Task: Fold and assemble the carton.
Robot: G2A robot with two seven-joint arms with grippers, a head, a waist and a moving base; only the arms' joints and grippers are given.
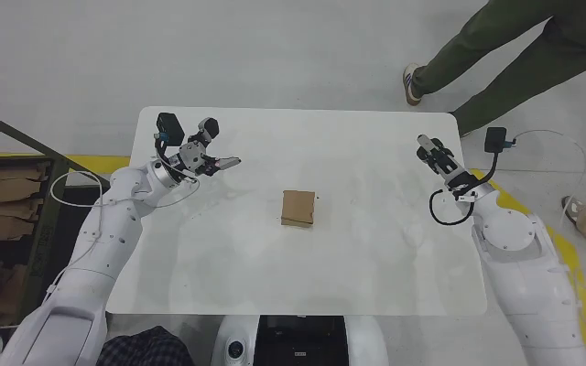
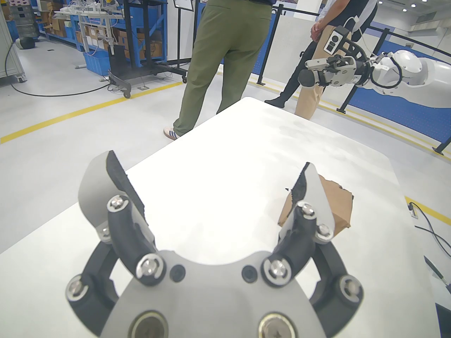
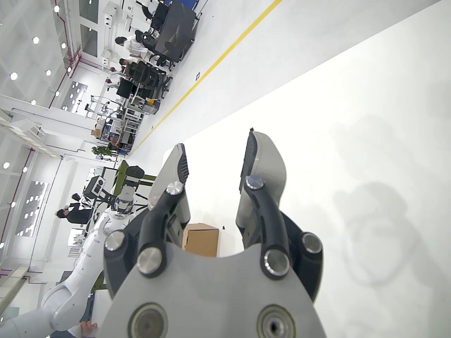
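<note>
A small brown carton [image 1: 298, 209] stands folded into a box near the middle of the white table [image 1: 366, 265]. My left gripper [image 1: 222, 163] hovers over the table's far left part, well away from the carton [image 2: 338, 205], open and empty. My right gripper [image 1: 427, 146] is over the far right part of the table, also open with nothing in it. The carton [image 3: 201, 239] shows between and behind its fingers, far off. My left gripper [image 2: 208, 174] and my right gripper [image 3: 216, 156] both have their jaws spread.
A person's legs and shoe [image 1: 414, 82] stand on the floor just beyond the table's far right corner. Stacked brown cardboard [image 1: 18, 183] lies on a rack left of the table. Bare table surrounds the carton on all sides.
</note>
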